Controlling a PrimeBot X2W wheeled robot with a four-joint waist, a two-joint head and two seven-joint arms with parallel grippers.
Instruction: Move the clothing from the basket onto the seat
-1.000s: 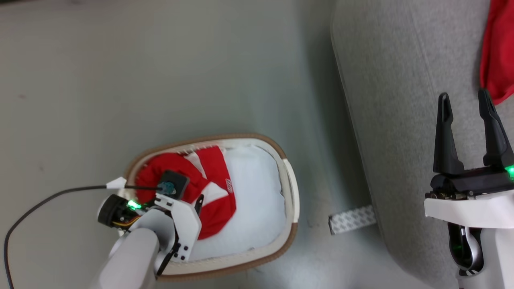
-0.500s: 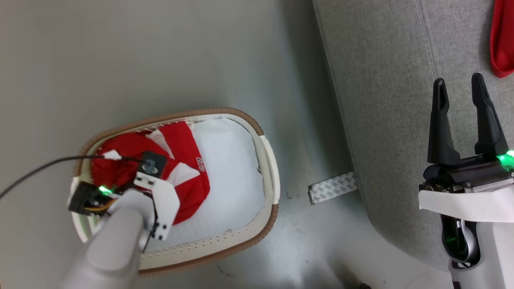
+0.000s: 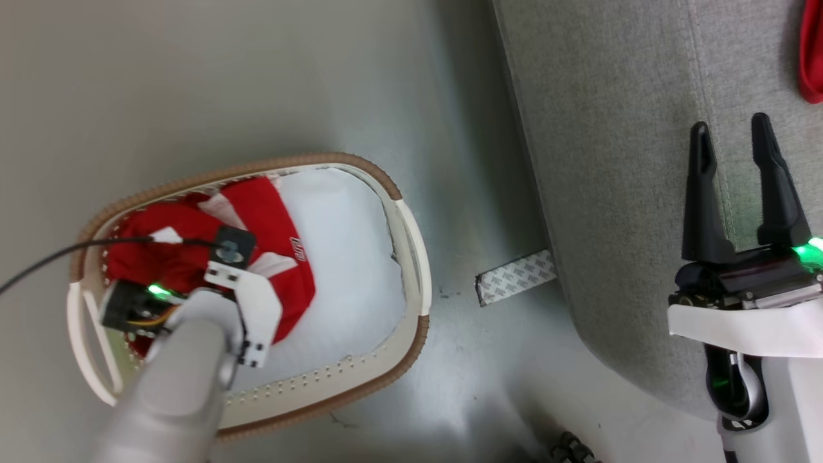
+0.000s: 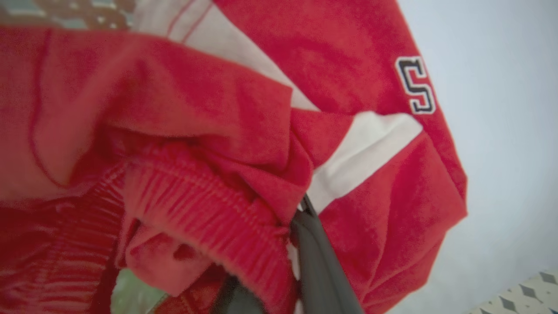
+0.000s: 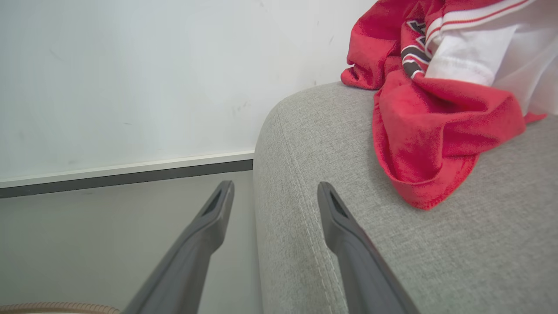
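Observation:
The cream basket (image 3: 321, 157) with a brown rim stands on the floor at lower left. Red clothing (image 3: 270, 212) with white stripes lies in its left half. My left arm (image 3: 193, 334) reaches down into it, and the wrist hides the fingers there. In the left wrist view my left gripper (image 4: 279, 218) is shut on a bunched fold of the clothing (image 4: 370, 209); one dark finger (image 4: 320, 261) shows, the other is under the fabric. My right gripper (image 3: 730, 128) stands open over the grey seat (image 3: 611, 161), apart from a red garment (image 3: 813, 58) lying on it.
Plain white fabric (image 3: 347, 257) fills the basket's right half. A patterned strip (image 3: 514, 278) lies on the floor against the seat's base. A black cable (image 3: 51, 260) runs left from my left wrist. The right wrist view shows a white wall and dark baseboard (image 5: 130, 170) beyond the seat (image 5: 436, 261).
The head camera has moved, so basket and seat sit further left and higher in the picture. My left arm stays down in the basket; the finger seen beside its wrist is now hidden.

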